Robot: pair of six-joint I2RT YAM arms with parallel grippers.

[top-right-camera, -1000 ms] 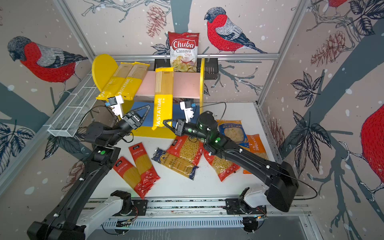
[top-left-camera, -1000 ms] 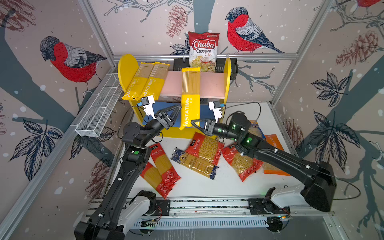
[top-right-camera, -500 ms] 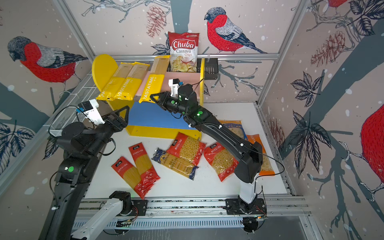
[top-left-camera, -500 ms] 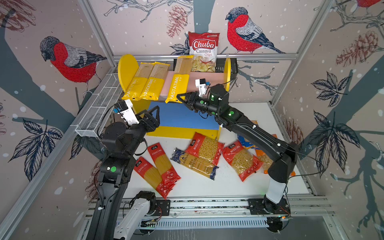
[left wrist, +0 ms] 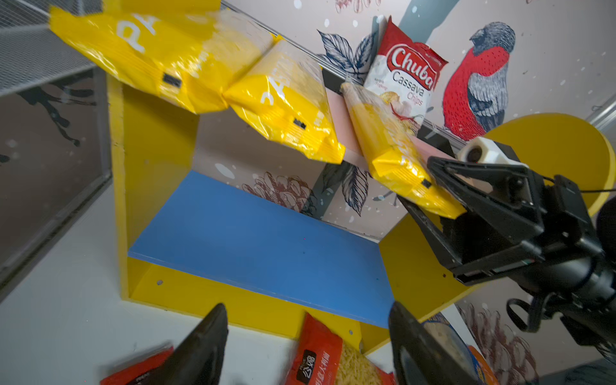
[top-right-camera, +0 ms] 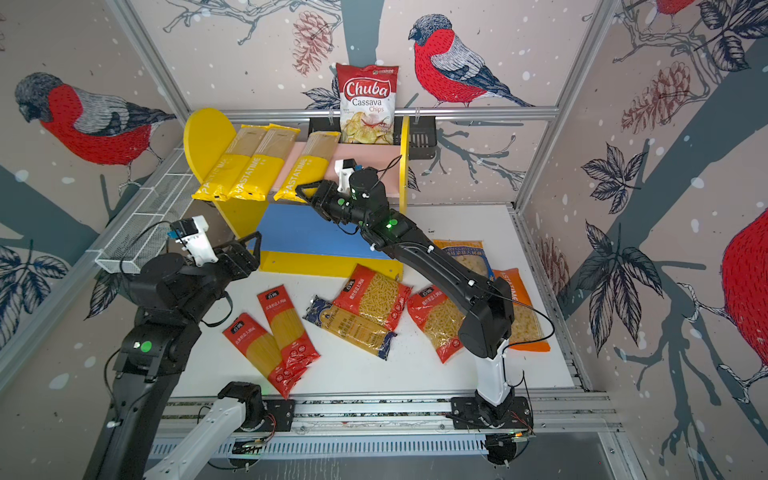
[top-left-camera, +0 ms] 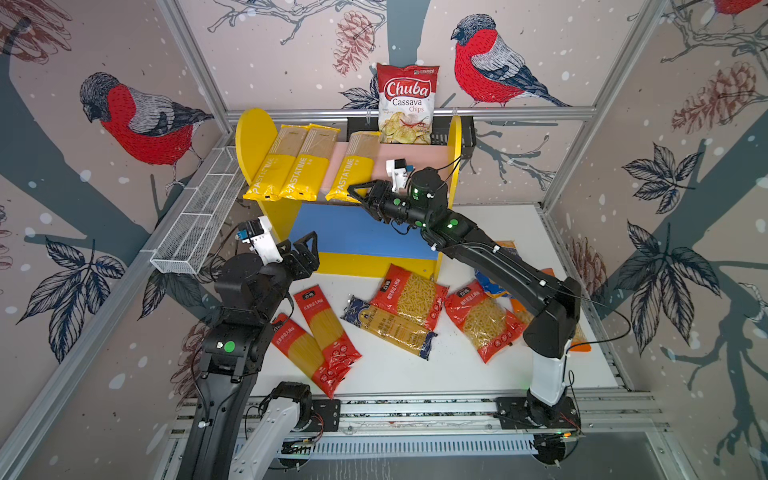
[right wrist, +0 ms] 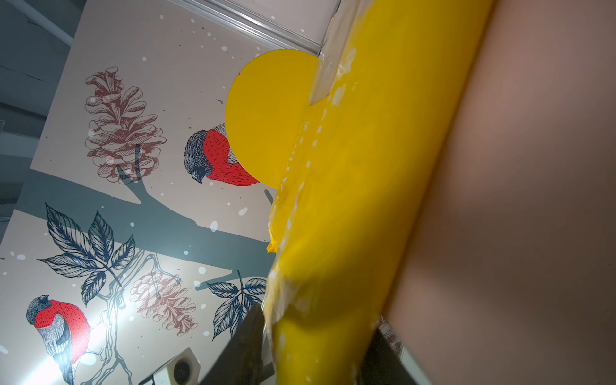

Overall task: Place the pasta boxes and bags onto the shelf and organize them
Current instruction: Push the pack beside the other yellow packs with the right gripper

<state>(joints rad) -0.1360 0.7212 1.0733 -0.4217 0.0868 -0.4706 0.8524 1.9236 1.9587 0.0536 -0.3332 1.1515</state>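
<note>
Upper centre of both top views: shelf [top-left-camera: 257,137], with the third PASTATIME pack [top-left-camera: 353,170] in the right gripper's [top-left-camera: 358,194] jaws.
Shelf is flat boards between rounded yellow side panels, with pink upper board [top-left-camera: 428,157] and blue lower board [top-left-camera: 357,228]. Third pack is long glossy yellow plastic with a clear far half. It lies on the pink board, near end overhanging the front edge, just right of two more PASTATIME packs [top-left-camera: 274,166]. Right gripper's black fingers straddle that overhanging end, one above, one below; clamped or slack, cannot tell. Left gripper [top-left-camera: 311,251], lower left, jaws spread wide, holding nothing, well apart from the pack. One second back this pack hung draped over the shelf front with the left gripper close beside; now it lies on the board and the left arm is withdrawn.
</note>
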